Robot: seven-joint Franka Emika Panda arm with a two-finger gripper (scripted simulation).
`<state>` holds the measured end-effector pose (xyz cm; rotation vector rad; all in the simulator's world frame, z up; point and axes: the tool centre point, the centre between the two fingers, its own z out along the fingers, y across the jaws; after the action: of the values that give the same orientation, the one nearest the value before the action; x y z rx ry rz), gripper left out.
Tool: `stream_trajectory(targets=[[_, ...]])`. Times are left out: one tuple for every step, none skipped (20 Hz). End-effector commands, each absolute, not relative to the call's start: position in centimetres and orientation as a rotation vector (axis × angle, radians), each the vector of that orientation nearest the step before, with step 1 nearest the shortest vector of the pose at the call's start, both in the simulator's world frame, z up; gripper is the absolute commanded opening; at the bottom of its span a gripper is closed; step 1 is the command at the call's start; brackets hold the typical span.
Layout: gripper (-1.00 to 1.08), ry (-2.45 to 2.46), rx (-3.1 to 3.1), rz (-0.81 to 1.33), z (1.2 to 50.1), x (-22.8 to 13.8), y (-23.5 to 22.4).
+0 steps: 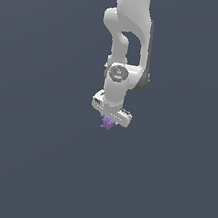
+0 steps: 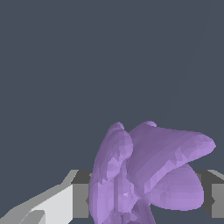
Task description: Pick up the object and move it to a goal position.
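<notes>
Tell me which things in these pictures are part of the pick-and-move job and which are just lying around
Part of the job:
- purple lumpy object, seen close in the wrist view
- gripper, fingers either side of the object

Just lying about:
- nothing else visible; only plain grey background

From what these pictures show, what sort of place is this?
Probably a bare simulated test scene, not a real room: flat grey ground, a white robot arm, and a faceted purple object at its gripper.

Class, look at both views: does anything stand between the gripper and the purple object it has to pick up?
Nothing visible does. The purple object sits right at the gripper, and the wrist view shows it between the fingers with nothing intervening.
</notes>
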<state>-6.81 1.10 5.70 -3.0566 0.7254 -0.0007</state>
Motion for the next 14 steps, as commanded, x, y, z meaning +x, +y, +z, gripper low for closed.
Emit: stream_trajectory(targets=[[-1.00,0.724,-3.057,-0.001,5.9,-8.2,3.4],[-1.00,0.724,-3.057,-0.001,6.0,-8.7,4.4],[-1.00,0.724,-3.057,-0.001,6.1,-9.3,5.3],[-1.00,0.723,-3.057,0.000,6.2,-9.8,6.2],[-1.00,0.723,-3.057,0.000,6.2,-10.2,7.1],[-1.00,0.723,-3.057,0.000,6.3,-10.7,7.9],[-1.00,0.723,-3.057,0.000,6.4,-11.1,8.7],[-1.00,0.723,-3.057,0.000,6.4,-11.5,9.4],[-1.00,0.723,-3.057,0.000,6.5,-11.9,10.1],[-1.00,0.723,-3.057,0.000,6.6,-12.2,10.7],[-1.00,0.723,-3.057,0.000,6.6,-12.5,11.3],[-1.00,0.723,-3.057,0.000,6.7,-12.8,11.8],[-1.00,0.723,-3.057,0.000,6.7,-13.0,12.3],[-1.00,0.723,-3.057,0.000,6.8,-13.2,12.7]])
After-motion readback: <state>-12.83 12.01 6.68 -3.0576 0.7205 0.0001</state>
